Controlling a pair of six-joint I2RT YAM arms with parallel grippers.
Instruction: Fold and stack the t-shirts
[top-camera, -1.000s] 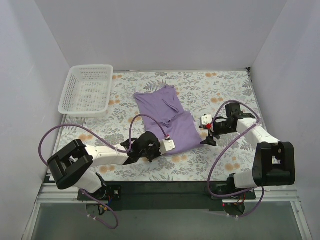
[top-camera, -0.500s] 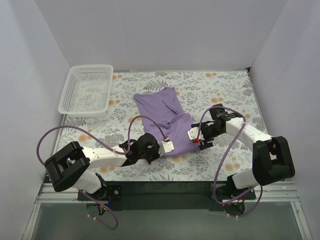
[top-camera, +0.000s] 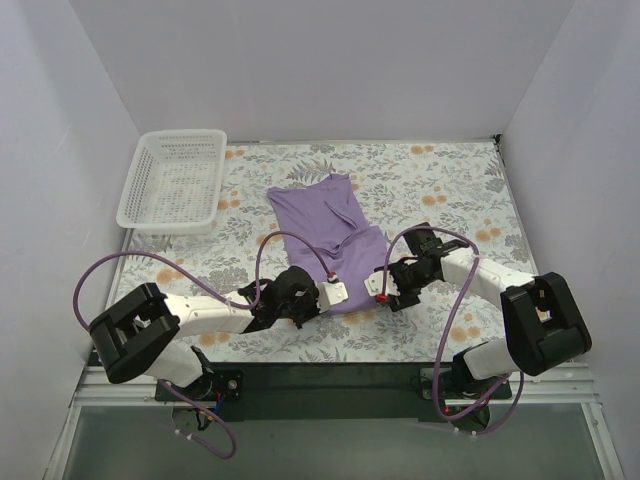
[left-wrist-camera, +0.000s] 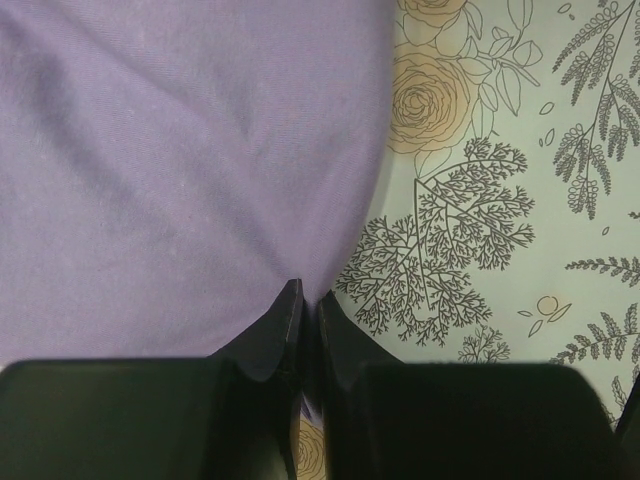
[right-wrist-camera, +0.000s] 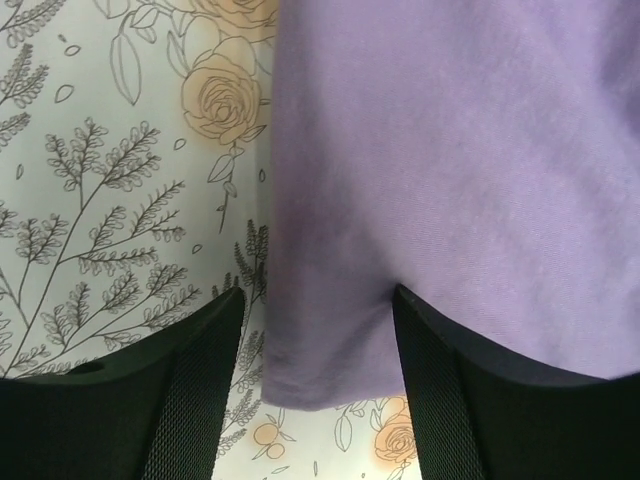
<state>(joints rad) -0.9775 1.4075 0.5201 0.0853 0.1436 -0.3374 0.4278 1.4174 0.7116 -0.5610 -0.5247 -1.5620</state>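
Lavender t-shirt (top-camera: 330, 232): lay flat but creased at the middle of the overhead frame, slanting from upper left to lower right. It filled the upper left of the left wrist view (left-wrist-camera: 150, 150) and the upper right of the right wrist view (right-wrist-camera: 450, 150).
Left pincer (top-camera: 338, 292): sat low at the shirt's bottom edge, just below the frame's centre. In its own view the black fingers (left-wrist-camera: 265, 345) were nearly closed with a narrow gap. Their tips sat right on the hem, and the cloth appeared to be pinched between them.
Right pincer (top-camera: 386, 292): sat at the shirt's lower right corner, just beside the left one. Its jaws stood well apart and straddled the corner of the hem. One finger (right-wrist-camera: 170, 400) was over the printed cover and the other (right-wrist-camera: 450, 400) over the purple cloth. Nothing was clamped.
Surface (top-camera: 450, 180): carried a pale cover printed with grey leaves and orange roses under the shirt and both arms.
Basket (top-camera: 172, 180): was white perforated plastic and stood at the upper left of the overhead frame, well apart from the shirt.
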